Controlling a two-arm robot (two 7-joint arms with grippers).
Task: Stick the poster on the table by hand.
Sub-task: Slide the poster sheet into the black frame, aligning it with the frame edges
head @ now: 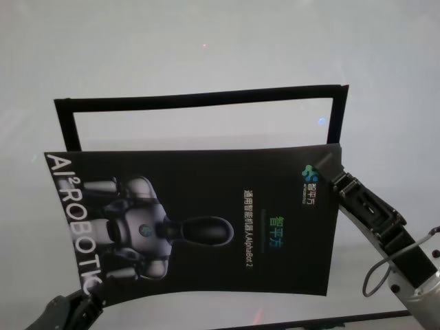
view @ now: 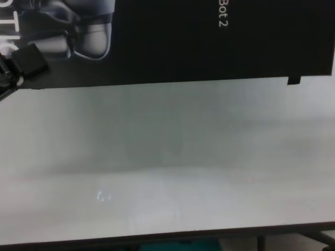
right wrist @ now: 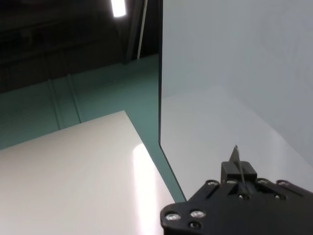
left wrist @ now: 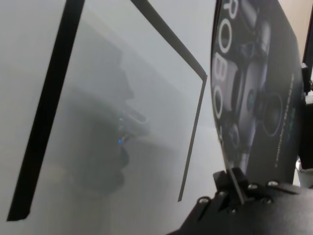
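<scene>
Across the whole head view spreads the surface [head: 206, 41], a wide pale grey-white top with a glossy sheen; in the chest view we see its thin dark near edge at 6 o'clock. On it lies a black tape outline [head: 199, 100], three sides of a rectangle toward 12 o'clock, open on the near side. From the right wrist view we make out the room beyond the surface's edge: a green floor [right wrist: 73, 103], dark walls and a bright ceiling light [right wrist: 117, 7].

Next in size is the poster [head: 206, 220], a black sheet with a grey-white robot picture, white "AI²ROBOTIC" lettering along its 9 o'clock edge and "AlphaBot 2" near its middle. It sits at the centre of the head view, its far edge overlapping the two side strips of the tape outline. We see it raised off the surface rather than lying flat, curving in the left wrist view.

Our left gripper [head: 89, 295] pinches the poster's near corner at 7 o'clock, its fingers closed on the thin sheet edge. Our right gripper [head: 328, 168] clamps the far corner at 2 o'clock, likewise closed on the sheet. A small black tape tab [view: 294, 80] pokes from the poster's near edge.
</scene>
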